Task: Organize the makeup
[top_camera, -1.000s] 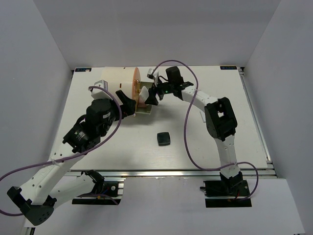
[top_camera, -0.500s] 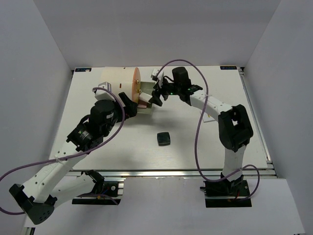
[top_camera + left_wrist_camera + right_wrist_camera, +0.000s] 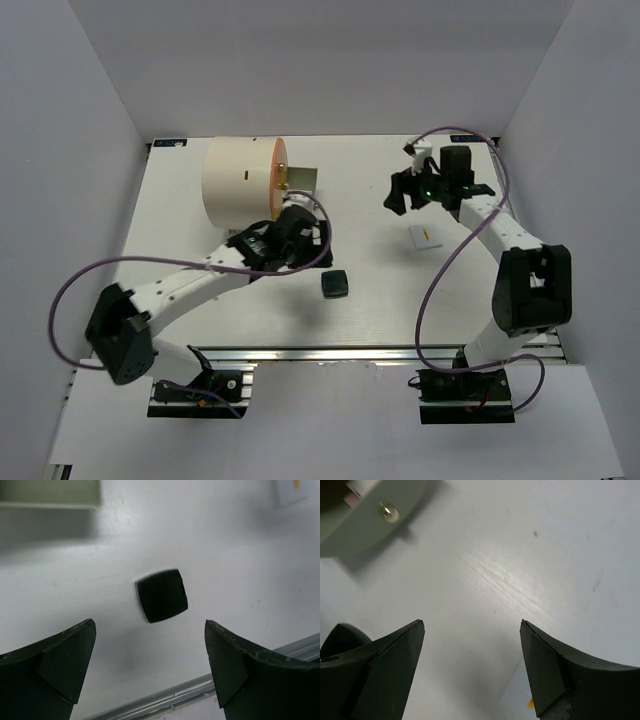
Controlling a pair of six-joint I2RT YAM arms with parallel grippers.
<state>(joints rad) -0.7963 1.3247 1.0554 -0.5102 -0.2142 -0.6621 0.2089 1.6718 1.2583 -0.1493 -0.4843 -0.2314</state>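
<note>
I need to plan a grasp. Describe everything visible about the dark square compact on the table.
The dark square compact is a flat, matte black piece with rounded corners and a thin side edge; no markings show. It looks closed and lies flat on the white table, turned slightly askew in the left wrist view. Nothing touches it. The left end effector is open and points toward it, with both fingers clear of it. Its material cannot be told.
</note>
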